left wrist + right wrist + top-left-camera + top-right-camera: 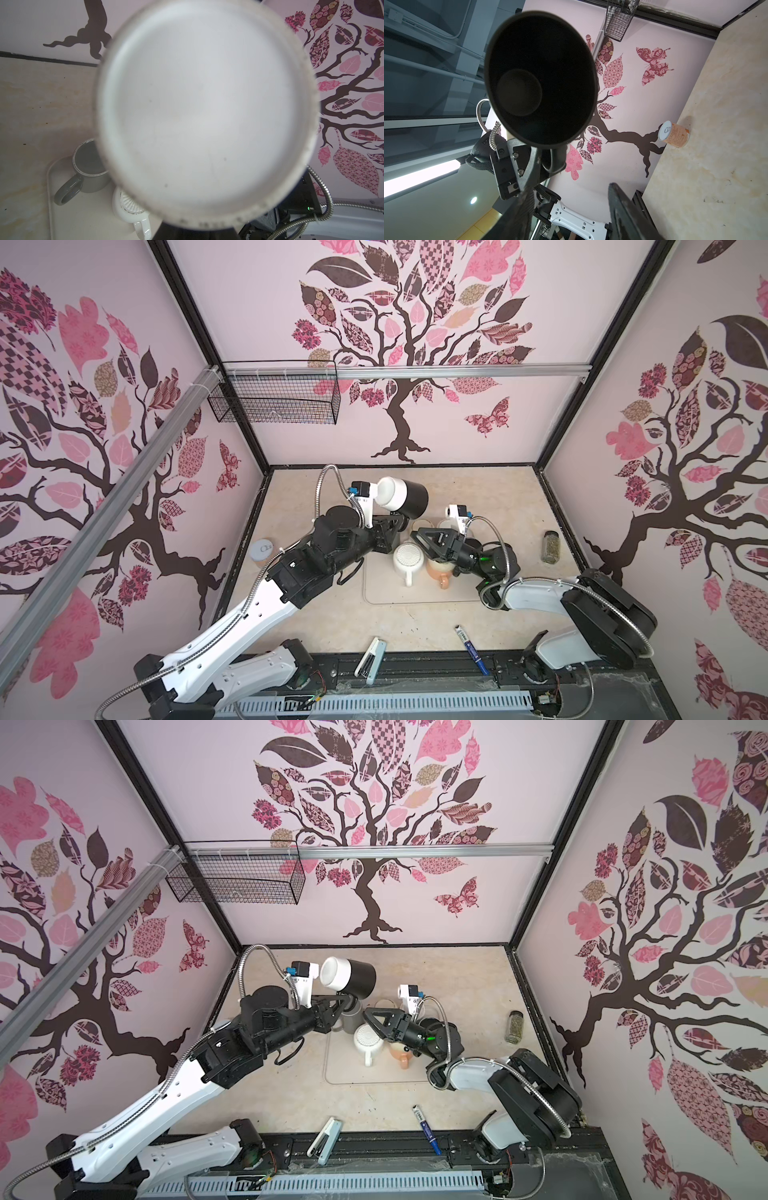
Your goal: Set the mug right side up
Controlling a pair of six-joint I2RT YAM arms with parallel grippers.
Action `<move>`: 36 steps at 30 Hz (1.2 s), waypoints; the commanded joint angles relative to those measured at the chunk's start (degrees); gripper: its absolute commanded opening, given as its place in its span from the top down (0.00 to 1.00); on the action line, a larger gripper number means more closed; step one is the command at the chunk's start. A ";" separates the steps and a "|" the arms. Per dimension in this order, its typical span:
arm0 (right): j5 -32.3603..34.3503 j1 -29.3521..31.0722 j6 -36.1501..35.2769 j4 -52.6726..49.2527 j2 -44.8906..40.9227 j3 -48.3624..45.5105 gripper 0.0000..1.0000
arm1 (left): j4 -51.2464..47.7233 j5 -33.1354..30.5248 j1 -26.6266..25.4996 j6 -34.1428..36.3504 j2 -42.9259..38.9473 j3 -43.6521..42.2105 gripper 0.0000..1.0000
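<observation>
As black, white-based mug [402, 497] hangs sideways | left hand [397, 521] pinches handle [557, 161] | right hand [417, 537] spread

Matt black mug [411, 498], glossy white mug [406, 559]

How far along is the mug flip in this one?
Done: left gripper grips the black mug by its handle, in the air. In hand: it lies sideways, mouth facing the open right gripper. Left: finish turning it and set it upright on the tray.
</observation>
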 commanded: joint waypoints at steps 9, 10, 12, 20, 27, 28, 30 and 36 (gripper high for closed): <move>2.09 0.54 1.69 8.82 3.16 6.30 0.57 | 9.97 3.30 0.22 -2.33 -1.10 -1.03 1.00; 2.30 0.54 1.61 8.82 3.29 6.74 0.58 | 10.37 3.28 0.22 -2.66 -1.34 -1.34 1.00; 3.01 0.55 1.20 8.82 3.33 7.72 0.59 | 10.91 4.14 0.22 -3.11 -1.58 -1.92 1.00; 5.48 0.55 -0.94 8.87 3.40 10.07 0.66 | 18.38 9.02 -0.30 -8.68 -1.70 -8.17 1.00; 5.45 0.48 -0.79 8.82 3.61 12.16 0.68 | 25.42 15.28 -0.50 -12.63 -1.85 -12.91 1.00; 5.38 0.49 -1.06 8.82 3.60 12.50 0.68 | 25.53 16.78 -0.49 -12.94 -1.59 -13.11 1.00; 5.13 0.53 -1.01 8.82 3.78 13.56 0.70 | 27.16 18.24 -0.82 -14.44 -1.15 -14.29 1.00; 1.45 0.48 1.37 8.82 6.15 17.70 0.76 | 29.78 19.93 -1.20 -15.97 -0.92 -16.41 1.00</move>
